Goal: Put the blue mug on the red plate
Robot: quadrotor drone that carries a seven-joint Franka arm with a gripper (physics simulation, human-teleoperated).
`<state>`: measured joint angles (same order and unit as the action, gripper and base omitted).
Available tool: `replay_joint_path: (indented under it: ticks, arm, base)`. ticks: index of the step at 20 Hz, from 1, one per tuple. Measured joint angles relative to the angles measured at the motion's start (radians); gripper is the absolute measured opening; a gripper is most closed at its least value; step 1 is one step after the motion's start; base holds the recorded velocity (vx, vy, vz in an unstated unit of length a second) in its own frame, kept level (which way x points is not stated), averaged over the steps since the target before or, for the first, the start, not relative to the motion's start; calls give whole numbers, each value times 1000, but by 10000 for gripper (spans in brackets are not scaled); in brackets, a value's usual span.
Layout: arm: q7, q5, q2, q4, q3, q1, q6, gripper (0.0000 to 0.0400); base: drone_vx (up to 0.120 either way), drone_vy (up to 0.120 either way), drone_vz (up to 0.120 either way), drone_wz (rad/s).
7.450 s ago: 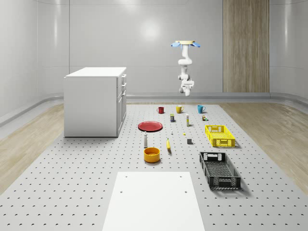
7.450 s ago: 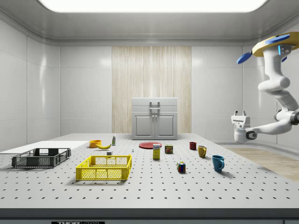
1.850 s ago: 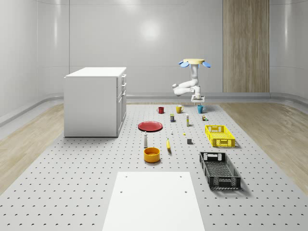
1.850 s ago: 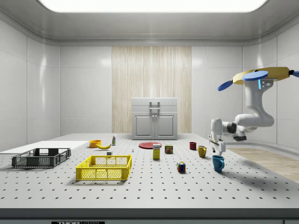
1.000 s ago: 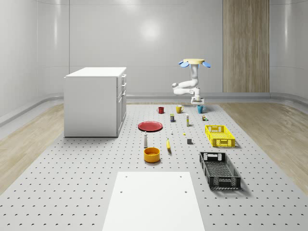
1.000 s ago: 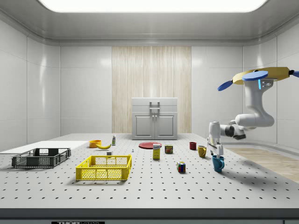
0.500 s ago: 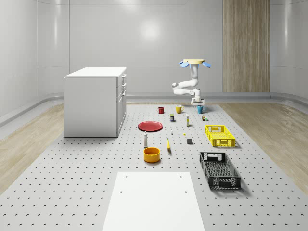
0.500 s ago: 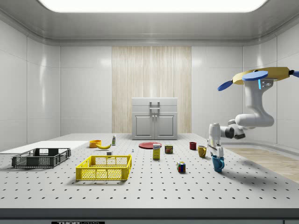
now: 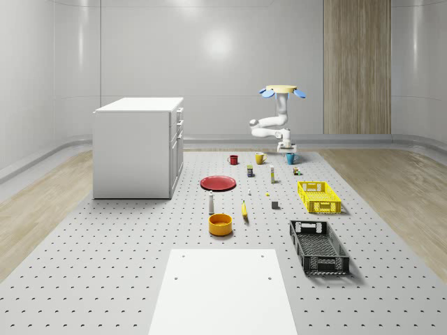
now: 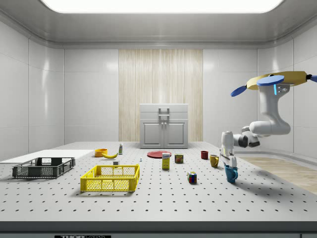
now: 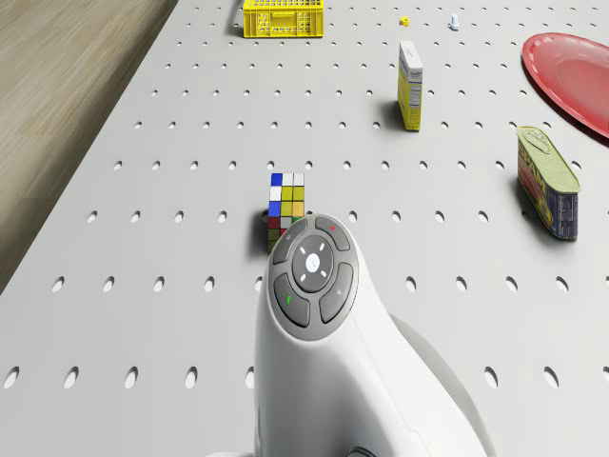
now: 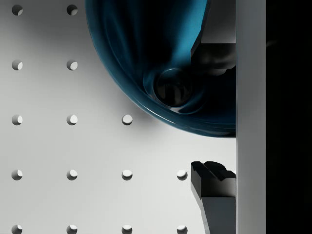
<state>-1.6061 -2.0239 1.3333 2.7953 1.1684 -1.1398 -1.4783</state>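
Near the far edge of the perforated grey bench (image 9: 105,279), the hovering drone (image 10: 282,79) has lowered its tool (image 10: 229,159) onto the empty glossy blue mug (image 10: 231,173), fingers (image 12: 214,192) parted astride its rim.

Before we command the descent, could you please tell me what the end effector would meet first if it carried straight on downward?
Most likely the glossy blue mug's rim: the end effector straddles its wall, and the perforated grey table lies just beneath.
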Motion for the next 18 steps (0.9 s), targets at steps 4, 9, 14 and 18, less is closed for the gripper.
replay_joint_path:
  ticks: [4, 9, 14, 18]
  arm:
    - [-2, 4, 8, -1, 1, -3, -7, 141]
    - [-6, 8, 17, -2, 3, -7, -16, 112]
    - [-13, 49, 23, 10, 44, -9, -5, 103]
    - [-20, 82, 29, 18, 77, -13, 3, 101]
  base:
    - [0, 0, 0, 0]
    - [0, 0, 0, 0]
    - [16, -8, 56, 0]
    - [120, -120, 120, 0]
